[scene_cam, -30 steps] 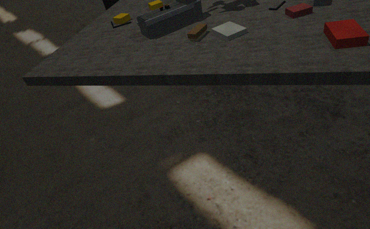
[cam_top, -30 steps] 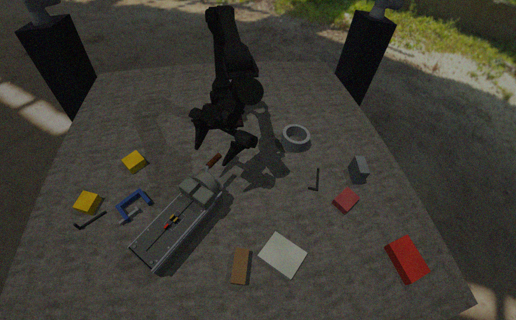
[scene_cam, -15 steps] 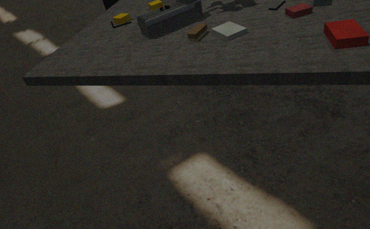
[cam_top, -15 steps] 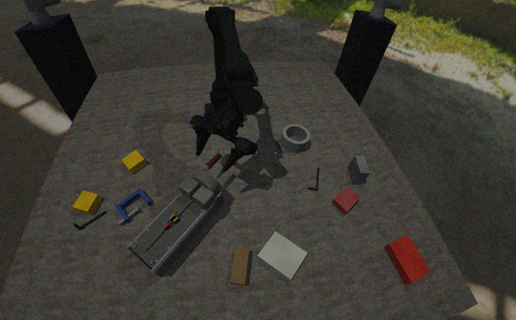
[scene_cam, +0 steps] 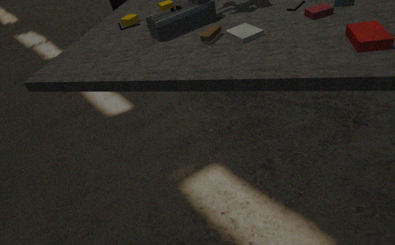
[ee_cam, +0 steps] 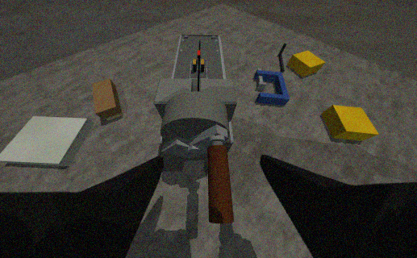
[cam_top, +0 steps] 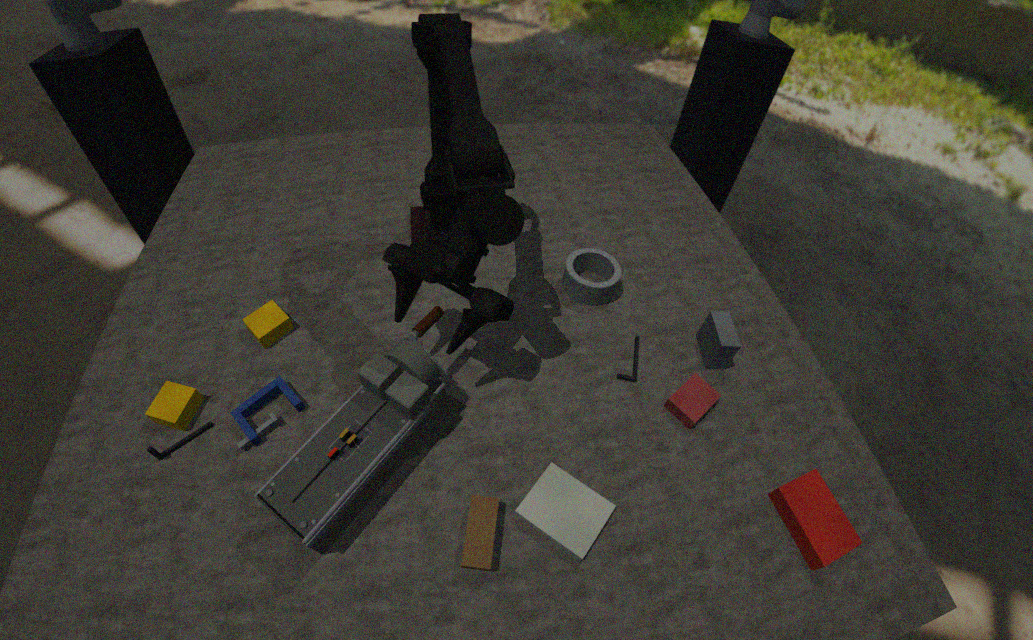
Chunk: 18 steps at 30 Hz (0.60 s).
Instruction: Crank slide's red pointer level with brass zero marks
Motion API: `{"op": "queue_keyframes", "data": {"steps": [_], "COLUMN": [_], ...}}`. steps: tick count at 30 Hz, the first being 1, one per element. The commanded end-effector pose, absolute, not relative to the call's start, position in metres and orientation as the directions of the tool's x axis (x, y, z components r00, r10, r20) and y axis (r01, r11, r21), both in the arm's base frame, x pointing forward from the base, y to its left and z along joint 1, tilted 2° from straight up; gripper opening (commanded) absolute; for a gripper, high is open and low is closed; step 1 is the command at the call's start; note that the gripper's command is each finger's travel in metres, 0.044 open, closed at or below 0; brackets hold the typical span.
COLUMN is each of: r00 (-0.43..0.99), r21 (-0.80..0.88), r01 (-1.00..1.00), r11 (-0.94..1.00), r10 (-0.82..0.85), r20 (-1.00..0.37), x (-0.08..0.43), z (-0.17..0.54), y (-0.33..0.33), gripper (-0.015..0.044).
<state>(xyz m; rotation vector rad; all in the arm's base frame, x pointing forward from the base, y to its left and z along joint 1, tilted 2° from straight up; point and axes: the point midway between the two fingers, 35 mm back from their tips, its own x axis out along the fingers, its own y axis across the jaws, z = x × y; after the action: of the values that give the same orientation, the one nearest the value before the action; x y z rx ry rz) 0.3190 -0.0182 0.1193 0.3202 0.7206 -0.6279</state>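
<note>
The grey slide machine (cam_top: 331, 491) (scene_cam: 183, 25) (ee_cam: 185, 50) stands left of the table's middle. Its red pointer (cam_top: 333, 453) (ee_cam: 198, 52) sits off the two brass zero marks (cam_top: 347, 437) (ee_cam: 195, 62), on the side away from the crank. The crank's brown-orange handle (cam_top: 427, 320) (ee_cam: 220, 185) sticks out of the round housing (ee_cam: 194, 109) toward the arm. My gripper (cam_top: 424, 335) (ee_cam: 212, 160) is open and empty. Its fingers stand on either side of the handle, seemingly above it; the exact height is hard to tell. The gripper is outside the exterior view.
A blue bracket (cam_top: 258, 403) (ee_cam: 283, 90), yellow blocks (cam_top: 268, 321) (cam_top: 174, 403) and a black hex key (cam_top: 180, 441) lie left of the machine. A brown block (cam_top: 481, 532) and a white plate (cam_top: 566, 510) lie right. Farther right are a grey ring (cam_top: 593, 298) and red blocks (cam_top: 692, 399) (cam_top: 814, 516).
</note>
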Motion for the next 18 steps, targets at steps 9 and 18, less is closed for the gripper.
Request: {"op": "queue_keyframes", "data": {"steps": [9,18], "r00": [0.57,0.57], "r21": [0.05,0.05], "r01": [0.639,0.639], "r11": [0.768,0.768], "r10": [-0.428,-0.428], "r20": [-0.701,-0.701], "x": [0.3167,0.3167], "z": [0.1087,0.1087], "y": [-0.0193,-0.0193], "gripper": [0.0282,0.0046]}}
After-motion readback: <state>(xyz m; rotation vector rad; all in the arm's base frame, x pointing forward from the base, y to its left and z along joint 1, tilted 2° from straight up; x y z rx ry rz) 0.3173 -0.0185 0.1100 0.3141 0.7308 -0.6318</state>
